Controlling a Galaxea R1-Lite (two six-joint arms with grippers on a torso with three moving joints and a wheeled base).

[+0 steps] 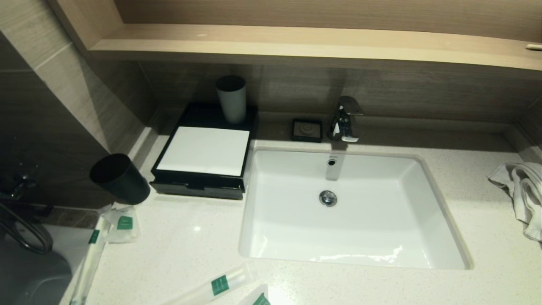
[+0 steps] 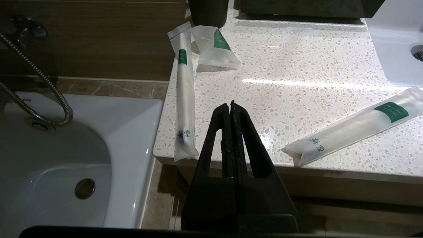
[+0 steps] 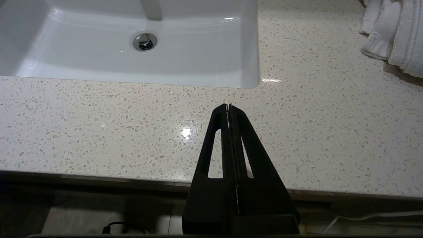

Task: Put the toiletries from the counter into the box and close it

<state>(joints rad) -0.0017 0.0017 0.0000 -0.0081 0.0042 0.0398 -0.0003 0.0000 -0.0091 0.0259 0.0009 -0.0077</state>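
Note:
The black box (image 1: 203, 186) with a white top panel stands left of the sink, its front drawer nearly flush. Several toiletries lie on the counter (image 1: 178, 237): a long packet (image 1: 91, 250) along the left edge, a short flat packet (image 1: 123, 224) beside it, another long packet (image 1: 220, 284) and a further one (image 1: 259, 300) at the front edge. In the left wrist view I see the long packet (image 2: 185, 99), the flat one (image 2: 216, 49) and another long one (image 2: 360, 125). My left gripper (image 2: 230, 105) hovers shut and empty at the counter's front edge between them. My right gripper (image 3: 228, 107) is shut and empty over bare counter in front of the sink.
A black cup (image 1: 120, 178) stands beside the box, and a white cup (image 1: 231, 99) stands on its back. A soap dish (image 1: 307, 129), faucet (image 1: 347, 118), sink basin (image 1: 351, 212) and towel (image 1: 523, 190) are on the counter. A bathtub (image 2: 66, 158) lies beyond the left edge.

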